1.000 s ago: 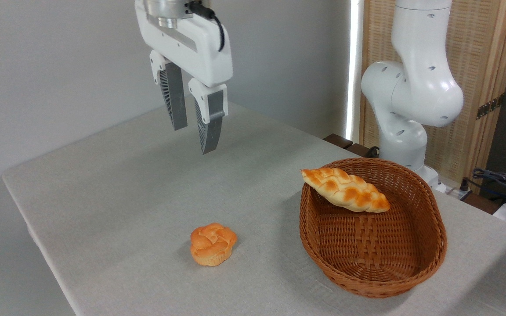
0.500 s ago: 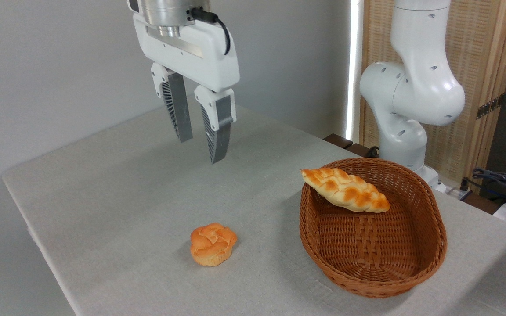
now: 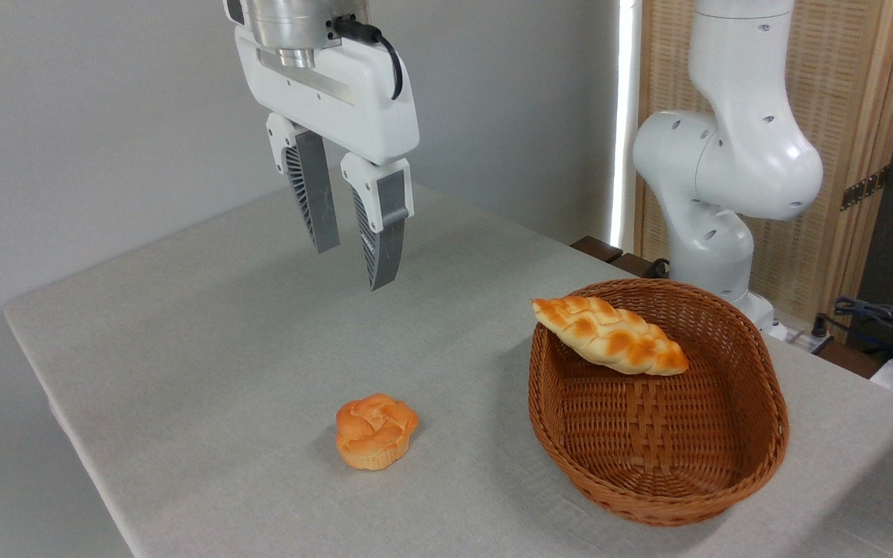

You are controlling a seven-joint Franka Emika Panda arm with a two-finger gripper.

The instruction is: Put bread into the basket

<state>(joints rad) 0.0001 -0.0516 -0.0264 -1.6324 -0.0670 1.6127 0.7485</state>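
- the bread (image 3: 611, 335) is lying across the far left part of the basket (image 3: 756, 457), its left pointed end propped on the rim and its right end dipping toward the inside, so it is sitting tilted rather than flat on the woven floor.
- my gripper (image 3: 351, 268) is hanging in the air over the far part of the table (image 3: 206, 356), well apart from the bread and the basket, and up and to the left of both.
- my fingers (image 3: 379, 232) are standing wide open, a broad gap showing between them; they are holding nothing and touching nothing.
- the fingers are pointing down with a slight lean, and the ribbed inner face of the left one is showing.
- the top of my wrist is being cut off by the upper edge of the view, and a black cable (image 3: 384, 50) is curling off its right side.
- my arm (image 3: 733, 163) is rising behind the basket; its base is hiding behind the basket's far rim, and its upper part is running out of frame.
- the underside of the bread and the spot where it meets the basket wall are hard to make out.
- the basket is sitting on the right side of the table, holding only the bread; most of its floor is showing bare.
- a small round bun (image 3: 375, 431) is resting on the table left of the basket, apart from it.
- some cables (image 3: 880, 318) are lying at the far right, partly cut off.
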